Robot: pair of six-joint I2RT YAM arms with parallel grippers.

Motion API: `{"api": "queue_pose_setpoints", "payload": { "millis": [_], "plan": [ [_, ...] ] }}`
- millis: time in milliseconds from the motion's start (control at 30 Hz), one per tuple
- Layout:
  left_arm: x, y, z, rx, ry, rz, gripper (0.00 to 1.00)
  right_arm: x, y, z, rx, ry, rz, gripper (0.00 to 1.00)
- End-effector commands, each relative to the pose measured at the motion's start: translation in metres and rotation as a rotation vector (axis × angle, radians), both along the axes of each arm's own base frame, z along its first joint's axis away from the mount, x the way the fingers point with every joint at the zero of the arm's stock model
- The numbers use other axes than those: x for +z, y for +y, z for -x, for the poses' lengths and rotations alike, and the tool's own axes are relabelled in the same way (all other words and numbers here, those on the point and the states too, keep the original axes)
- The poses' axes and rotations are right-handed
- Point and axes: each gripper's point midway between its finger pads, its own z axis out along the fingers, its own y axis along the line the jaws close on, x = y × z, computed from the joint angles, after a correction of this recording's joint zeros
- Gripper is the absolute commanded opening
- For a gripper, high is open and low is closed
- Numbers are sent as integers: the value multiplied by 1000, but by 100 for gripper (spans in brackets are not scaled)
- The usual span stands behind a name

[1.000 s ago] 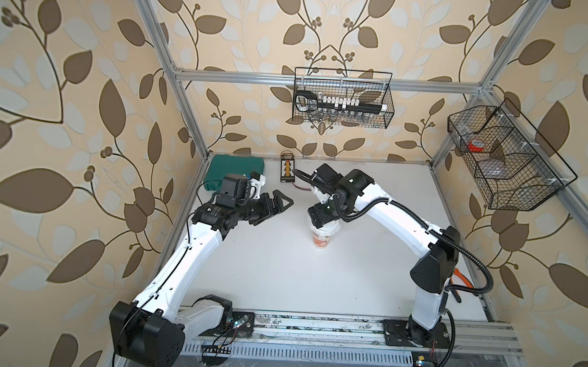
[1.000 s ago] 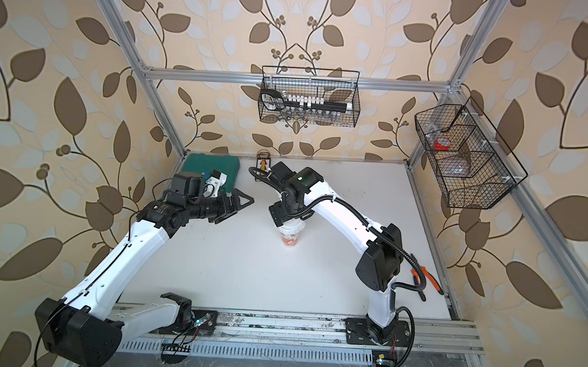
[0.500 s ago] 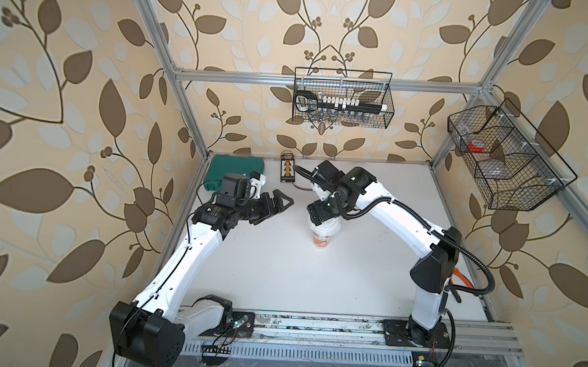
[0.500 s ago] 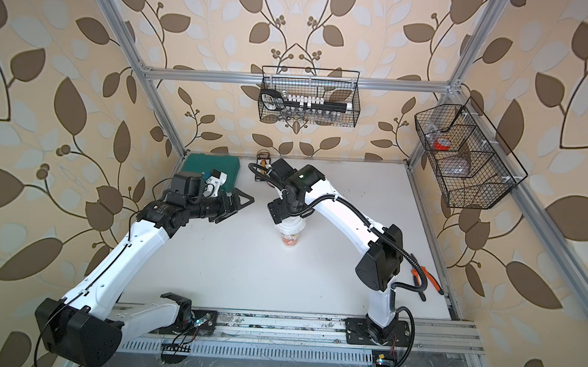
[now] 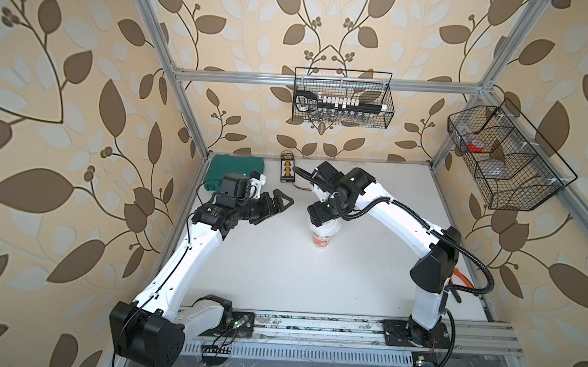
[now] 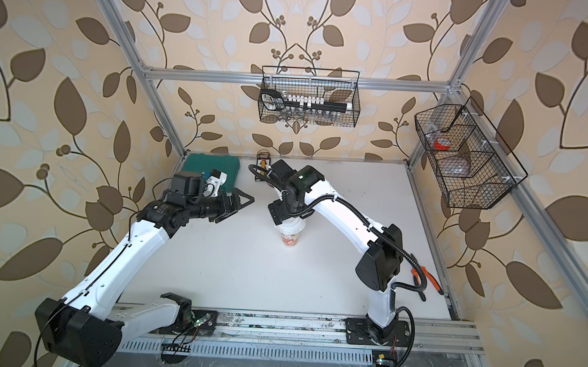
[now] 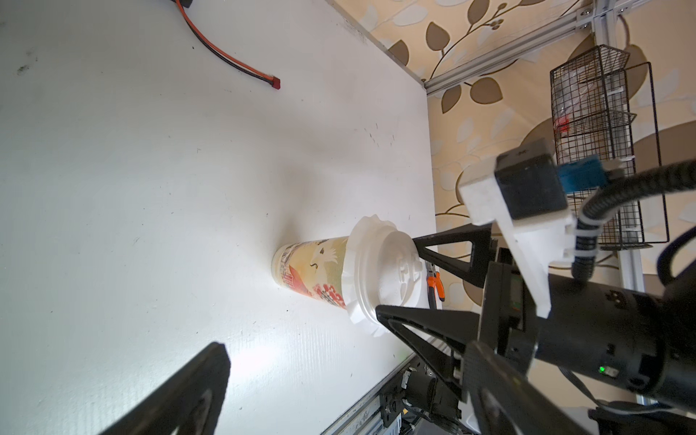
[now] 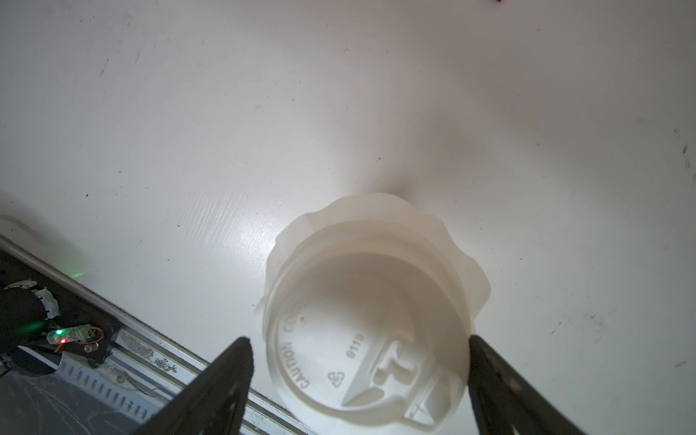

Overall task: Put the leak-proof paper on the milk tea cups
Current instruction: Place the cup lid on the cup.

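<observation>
The milk tea cup (image 5: 320, 241) (image 6: 290, 240) stands upright mid-table, white with red-orange print (image 7: 312, 271). The leak-proof paper (image 8: 376, 211) (image 7: 367, 226) is draped over its rim, its wavy edge hanging down all round. A stiff white lid (image 8: 361, 339) (image 7: 388, 271) sits on top of the paper. My right gripper (image 8: 356, 339) (image 5: 321, 219) hangs straight over the cup, open, one finger on each side of the lid. One finger touches the lid's edge; the other stands a little off it. My left gripper (image 5: 281, 202) (image 7: 346, 391) hovers left of the cup, open and empty.
A green case (image 5: 235, 170) and a small board (image 5: 287, 170) with a red-black wire (image 7: 233, 62) lie at the back. Wire baskets hang on the back wall (image 5: 342, 103) and right wall (image 5: 501, 159). Orange pliers (image 6: 424, 278) lie at the right edge.
My right gripper stays over the cup, its jaws drawn in slightly around the lid. The left arm has not moved.
</observation>
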Motion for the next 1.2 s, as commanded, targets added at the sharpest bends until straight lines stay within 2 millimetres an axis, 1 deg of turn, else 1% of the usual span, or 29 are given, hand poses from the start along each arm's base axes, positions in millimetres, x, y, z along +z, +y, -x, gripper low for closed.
{"api": "queue_pose_setpoints", "payload": {
  "millis": [0,133,300,467,567,733,900,1000,1033,1067,1133,1167],
  "plan": [
    [6,0,0,-11,-28,23,99,-4,-4,8,-5,28,8,86],
    [6,0,0,-11,-28,24,99,-6,-7,8,-11,27,18,86],
    [5,-1,0,-12,-22,28,99,1,-7,5,-17,3,8,88],
    [5,-4,-1,-25,-15,45,99,16,-3,3,-14,-26,-23,89],
    [4,-8,-2,-37,1,69,99,24,-3,2,-16,-45,-40,91],
    [0,-16,-3,-50,52,123,99,38,-4,2,-18,-81,-73,94],
    [-4,-27,-3,-68,90,136,99,49,-11,1,-43,-103,-142,94],
    [-7,-41,-1,-93,114,124,99,51,-19,-1,-74,-100,-214,90],
    [-9,-46,0,-104,126,119,99,51,-18,2,-76,-97,-247,87],
    [-10,-51,1,-112,133,114,99,51,-25,-3,-104,-98,-272,84],
    [-14,-61,4,-133,149,102,98,49,-31,-4,-129,-89,-333,79],
    [-15,-65,4,-138,156,94,97,47,-33,-5,-140,-85,-356,74]
  ]
}}
